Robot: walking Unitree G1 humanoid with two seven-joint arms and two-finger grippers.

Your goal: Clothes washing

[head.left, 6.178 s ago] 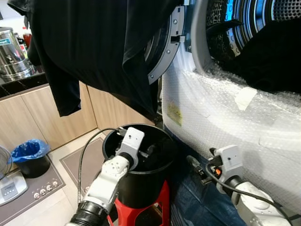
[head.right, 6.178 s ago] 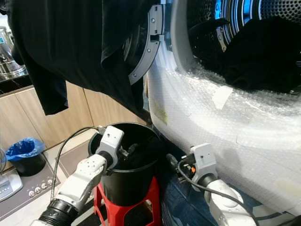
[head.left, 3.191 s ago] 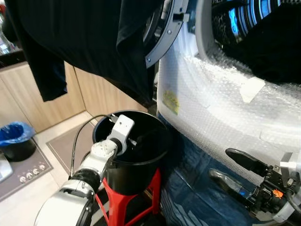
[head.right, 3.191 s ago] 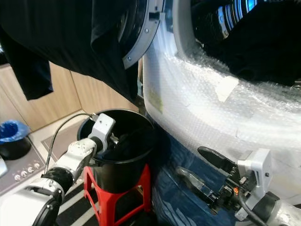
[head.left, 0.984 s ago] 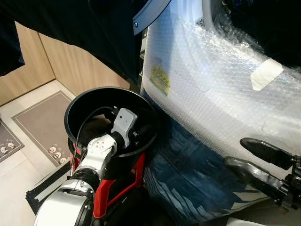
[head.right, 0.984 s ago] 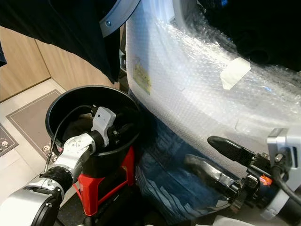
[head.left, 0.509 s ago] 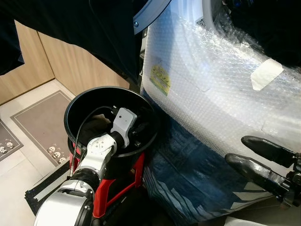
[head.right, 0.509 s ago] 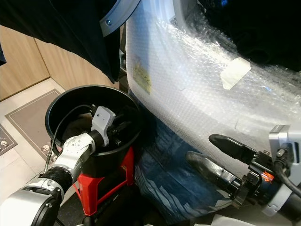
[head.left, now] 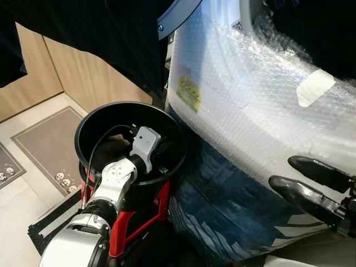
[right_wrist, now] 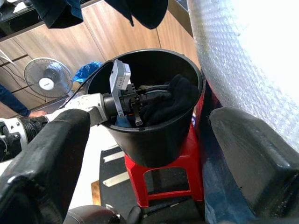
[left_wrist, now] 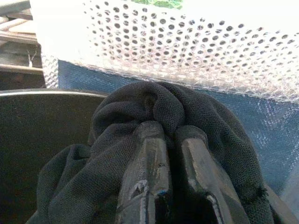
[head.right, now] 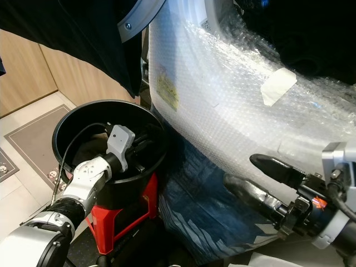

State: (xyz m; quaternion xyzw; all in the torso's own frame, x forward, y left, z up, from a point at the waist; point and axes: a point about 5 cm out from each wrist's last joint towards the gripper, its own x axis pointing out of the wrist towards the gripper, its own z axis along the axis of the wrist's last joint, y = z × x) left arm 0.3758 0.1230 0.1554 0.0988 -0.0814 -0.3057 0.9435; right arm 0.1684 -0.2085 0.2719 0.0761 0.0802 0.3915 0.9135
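left tool (left_wrist: pixel 170 140) pinches a dark garment (left_wrist: pixel 196 112) inside the black bucket (head.left: pixel 92 119) on a red stool (head.right: pixel 146 208); right tool (head.left: pixel 314 186) wide.

A black bucket (head.left: pixel 92 125) stands upright on a red stool (head.right: pixel 125 214), just beside the washer (head.left: pixel 245 94), whose front is wrapped in bubble wrap. Inside the bucket lies a bunched black garment (right_wrist: pixel 173 95) of fine knit, its folds raised near the rim on the washer's side and pinched between the left gripper's (left_wrist: pixel 169 140) closed fingers. Another black garment (head.left: pixel 100 39) hangs over the washer's open door (head.left: pixel 177 15), above the bucket. More dark cloth (head.right: pixel 311 39) fills the drum opening.
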